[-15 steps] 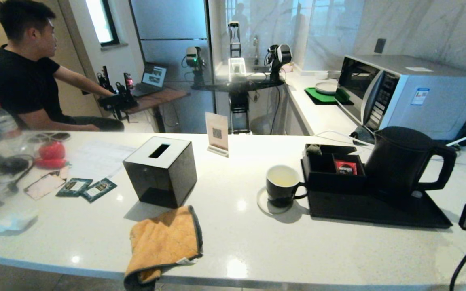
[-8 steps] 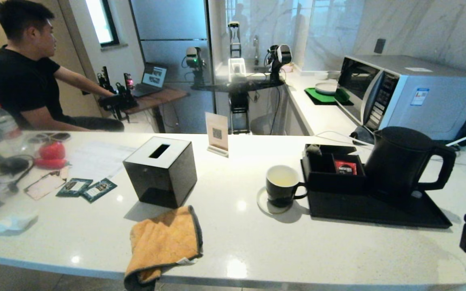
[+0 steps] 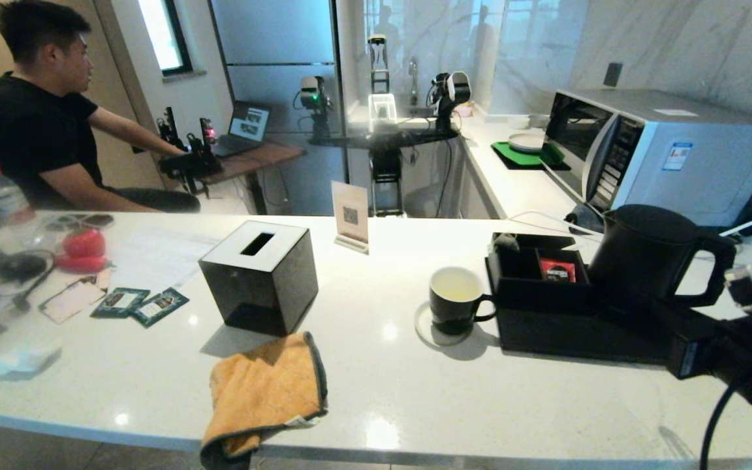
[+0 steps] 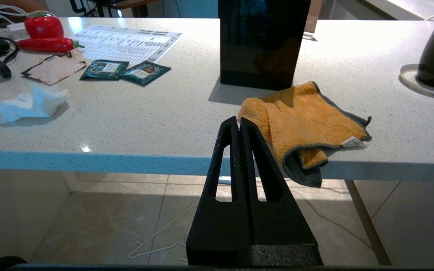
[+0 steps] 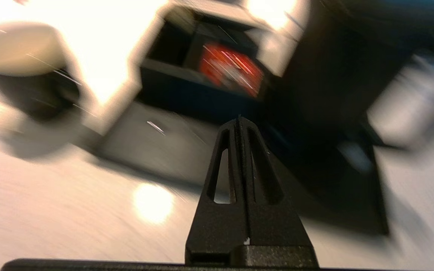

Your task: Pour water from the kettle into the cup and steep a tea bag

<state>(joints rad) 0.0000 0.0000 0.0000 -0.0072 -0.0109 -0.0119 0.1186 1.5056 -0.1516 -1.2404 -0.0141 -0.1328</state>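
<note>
The matte black kettle [image 3: 650, 261] stands on the black tray [image 3: 565, 343] at the right. Left of the tray, on a white coaster, is the black cup [image 3: 455, 299], white inside, with its handle toward the tray. A small grey-green pouch, which looks like the tea bag [image 3: 505, 241], sits at the back left of the tray's compartment box. My right gripper [image 3: 617, 307] hangs shut and empty low over the tray, just in front of the kettle [image 5: 337, 75]. My left gripper [image 4: 238, 120] is shut and empty, above the level of the counter's front edge near the orange cloth.
A red sachet [image 3: 557, 269] lies in the compartment box. Further left are a black tissue box [image 3: 260, 277], an orange cloth [image 3: 265, 391] over the counter edge and two dark green packets [image 3: 140, 304]. A microwave [image 3: 663, 153] stands behind the kettle, and a person [image 3: 43, 124] sits at the far left.
My right arm has swung in from the lower right corner, up and to the left, to the front of the tray by the kettle. Nothing else moved.
</note>
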